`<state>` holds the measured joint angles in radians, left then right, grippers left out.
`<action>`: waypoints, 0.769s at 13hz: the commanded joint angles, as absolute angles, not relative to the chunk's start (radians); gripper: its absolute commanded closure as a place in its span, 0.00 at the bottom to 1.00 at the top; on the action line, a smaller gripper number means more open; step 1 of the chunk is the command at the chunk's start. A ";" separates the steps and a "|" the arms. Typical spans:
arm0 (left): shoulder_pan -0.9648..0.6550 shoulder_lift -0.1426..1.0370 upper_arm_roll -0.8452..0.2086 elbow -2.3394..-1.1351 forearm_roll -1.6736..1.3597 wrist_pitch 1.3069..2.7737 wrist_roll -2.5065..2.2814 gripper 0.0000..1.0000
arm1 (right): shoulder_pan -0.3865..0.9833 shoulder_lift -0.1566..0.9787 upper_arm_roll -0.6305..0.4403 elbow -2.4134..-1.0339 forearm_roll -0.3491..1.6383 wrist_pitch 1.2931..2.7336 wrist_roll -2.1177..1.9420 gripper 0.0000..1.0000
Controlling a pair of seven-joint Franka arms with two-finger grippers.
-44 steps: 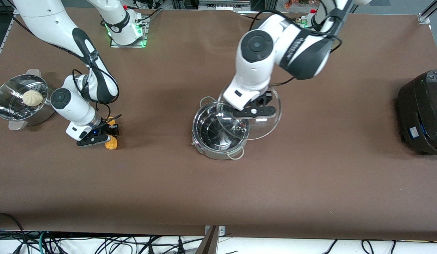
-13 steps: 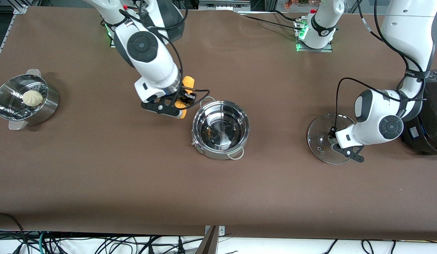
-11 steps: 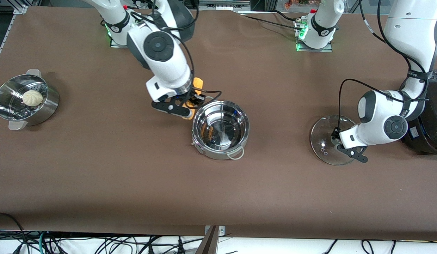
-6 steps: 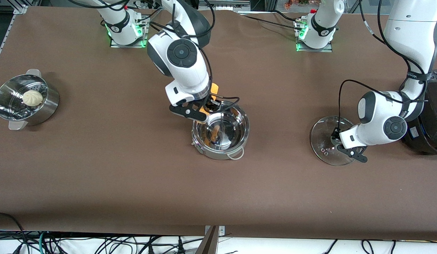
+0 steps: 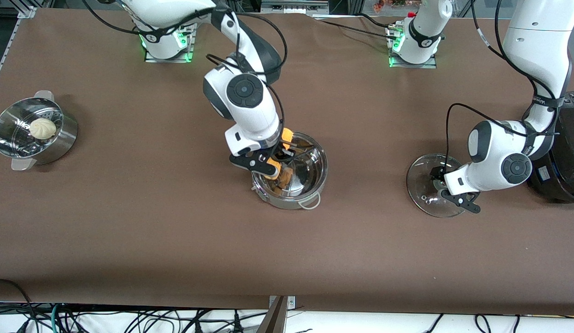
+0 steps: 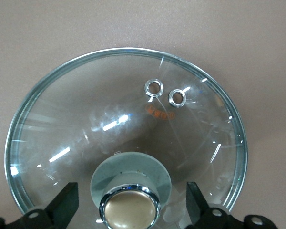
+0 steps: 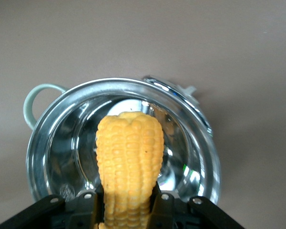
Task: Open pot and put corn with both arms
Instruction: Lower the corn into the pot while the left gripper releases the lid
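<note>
Right gripper [image 5: 268, 163] is over the pot [image 5: 315, 185], above the part of its rim toward the right arm's end of the table. Fingers closed on the corn [image 5: 280, 157]. In the right wrist view the corn [image 7: 128, 167] is clamped between the two fingers [image 7: 88, 205] and points down into the open pot [image 7: 52, 157]. A pale loop handle [image 7: 35, 102] shows at the pot's rim. The cob is in the air, not resting on the pot floor.

Pot stands near the middle of the table [image 5: 176, 240], uncovered, shiny inside.

Left gripper [image 5: 446, 185] is low over the lid [image 5: 419, 173], which lies flat on the table toward the left arm's end, well apart from the pot. Left wrist view: the fingers [image 6: 62, 202] stand spread on either side of the lid's knob [image 6: 129, 207], with a gap on each side, so they are open and not gripping. Two small vent holes [image 6: 154, 87] show in the lid [image 6: 86, 119].

A steamer pot [image 5: 60, 143] with a white bun [image 5: 42, 128] inside stands at the right arm's end of the table. A black cooker [image 5: 567, 152] sits at the left arm's end, just beside the left arm.
</note>
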<state>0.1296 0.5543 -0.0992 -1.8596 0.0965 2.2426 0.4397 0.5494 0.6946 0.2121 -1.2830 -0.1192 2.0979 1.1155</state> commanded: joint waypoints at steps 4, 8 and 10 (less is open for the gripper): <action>0.127 0.456 -0.112 -1.838 0.106 2.149 0.445 0.00 | 0.606 0.772 0.210 -1.236 -0.210 2.128 1.147 1.00; 0.127 0.322 -0.141 -1.783 0.104 1.995 0.439 0.00 | 0.617 0.790 0.210 -1.236 -0.213 2.134 1.150 1.00; 0.126 0.287 -0.146 -1.689 0.100 1.865 0.439 0.00 | 0.624 0.804 0.210 -1.236 -0.236 2.137 1.152 1.00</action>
<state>0.1252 0.3236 -0.1391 -1.7578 0.0964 1.9735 0.4385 0.6108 0.7695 0.2123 -1.2778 -0.2001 2.1436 1.1342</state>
